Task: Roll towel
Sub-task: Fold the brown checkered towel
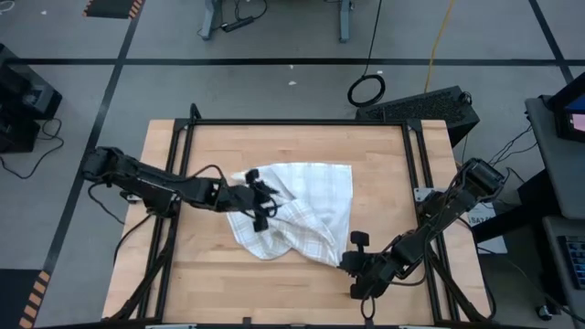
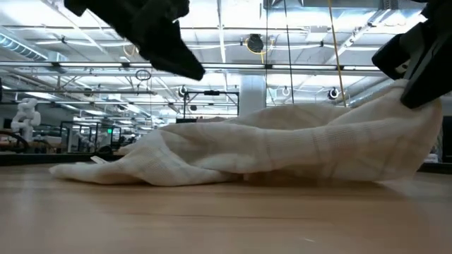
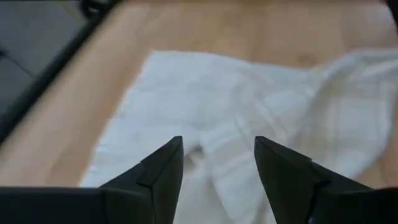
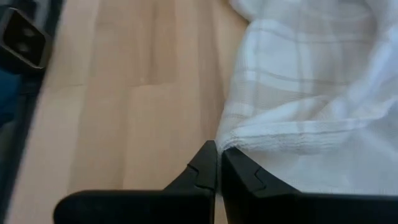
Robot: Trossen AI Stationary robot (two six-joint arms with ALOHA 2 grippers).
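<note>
The white towel (image 1: 300, 208) with a faint grey check lies crumpled on the middle of the wooden table (image 1: 219, 283). My left gripper (image 1: 260, 208) hovers open over the towel's left part; in the left wrist view its fingers (image 3: 163, 168) stand apart above the cloth (image 3: 236, 112) without touching it. My right gripper (image 1: 353, 263) is at the towel's near right corner, shut on the cloth. In the low view the towel (image 2: 282, 148) rises toward the right gripper (image 2: 418, 77). My right gripper pinches the towel's hemmed edge (image 4: 239, 140) at its near right corner between its two shut fingertips. The fingers slant down from the table's near right side. That corner (image 2: 413, 106) is held up off the table, while the rest of the towel lies on the wood.
Black frame rails (image 1: 416, 164) run along the table's left, right and far edges. Bare wood shows at the near side (image 1: 274, 292) and on the far right (image 1: 384, 164) of the towel.
</note>
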